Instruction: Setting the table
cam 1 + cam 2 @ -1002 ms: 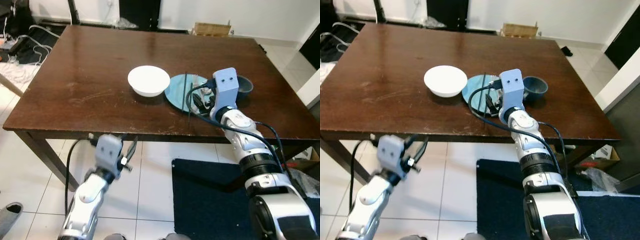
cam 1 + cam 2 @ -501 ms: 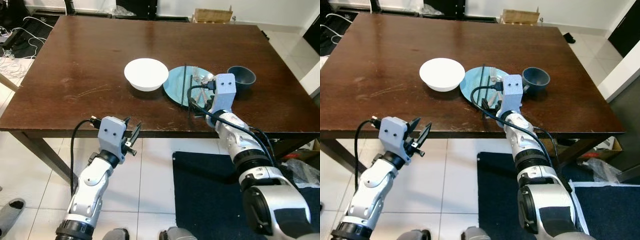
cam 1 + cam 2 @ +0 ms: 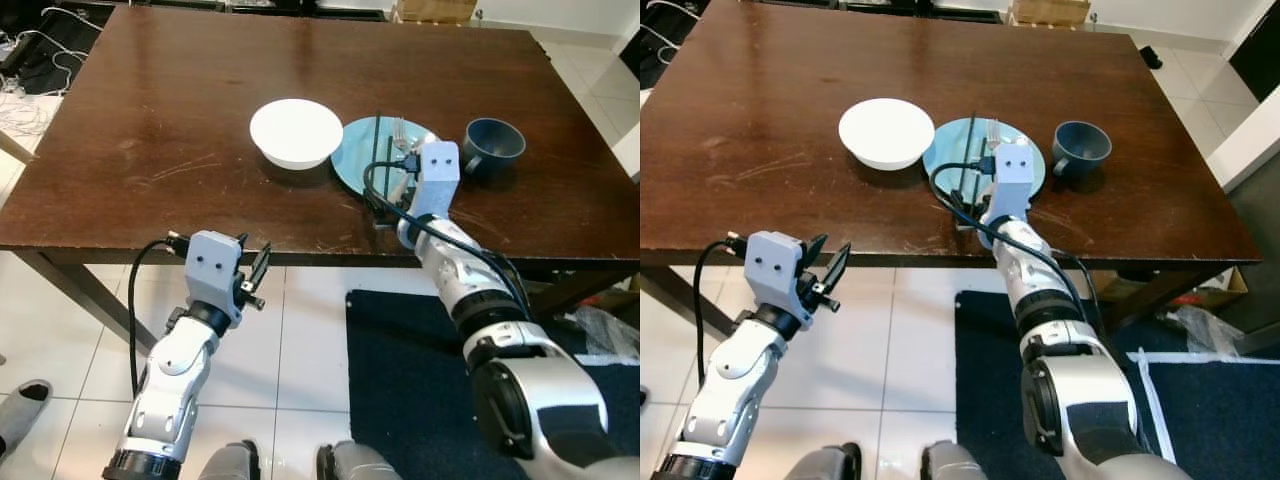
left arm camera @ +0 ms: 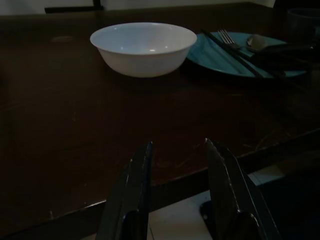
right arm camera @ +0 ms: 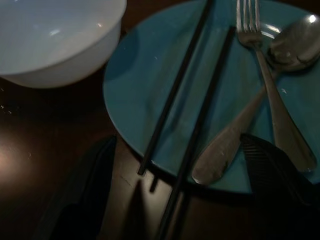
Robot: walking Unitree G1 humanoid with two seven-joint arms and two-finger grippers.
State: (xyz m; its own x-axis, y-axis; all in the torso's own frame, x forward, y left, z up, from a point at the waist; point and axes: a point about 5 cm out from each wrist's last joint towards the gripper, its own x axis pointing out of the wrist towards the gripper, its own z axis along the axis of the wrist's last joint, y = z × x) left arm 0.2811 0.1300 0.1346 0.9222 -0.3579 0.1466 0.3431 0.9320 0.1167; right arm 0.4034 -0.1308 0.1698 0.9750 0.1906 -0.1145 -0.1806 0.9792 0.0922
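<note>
A white bowl sits mid-table, with a blue plate right beside it. Two black chopsticks, a fork and a spoon lie on the plate. A dark blue cup stands to the plate's right. My right gripper is open just above the plate's near rim. Its fingers spread wide on either side of the chopsticks' near ends. My left gripper hangs open and holds nothing, at the table's front edge and level with the bowl.
The dark wooden table has bare surface to the left and behind the dishes. A dark blue rug lies on the white tiled floor under my right arm. Cables trail on the floor at the far left.
The camera has shifted and now looks down more steeply. My right gripper has drawn back slightly towards the plate's near rim. My left arm has barely moved.
</note>
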